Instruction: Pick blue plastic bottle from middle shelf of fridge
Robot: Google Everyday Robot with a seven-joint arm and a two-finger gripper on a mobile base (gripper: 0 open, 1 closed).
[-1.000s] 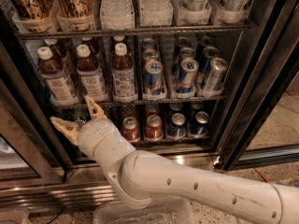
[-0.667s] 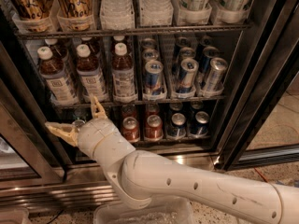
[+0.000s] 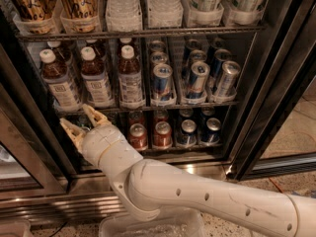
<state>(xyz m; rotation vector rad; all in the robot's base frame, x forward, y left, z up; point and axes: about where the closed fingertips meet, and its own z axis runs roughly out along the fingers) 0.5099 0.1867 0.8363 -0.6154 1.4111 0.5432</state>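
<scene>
Three small clear bottles with white caps, dark brown liquid and white labels stand in a row on the middle shelf [image 3: 148, 104] of the fridge [image 3: 276, 83], at its left: the left one [image 3: 57, 80], the middle one [image 3: 94, 78] and the right one [image 3: 129, 75]. More of them stand behind. My gripper [image 3: 80, 119] is open and empty, just below and in front of the shelf's edge, under the left and middle bottles. Its two tan fingers [image 3: 95, 115] point up and away from me.
Blue-and-silver slim cans [image 3: 163, 83] fill the right of the middle shelf. Short red and blue cans [image 3: 160, 135] stand on the rack below. Tall bottles and cans sit on the top rack [image 3: 128, 4]. The black door frame [image 3: 29, 132] is at the left of my gripper.
My gripper has stayed in place, and its fingers have partly closed but are still apart. The bottles have not moved.
</scene>
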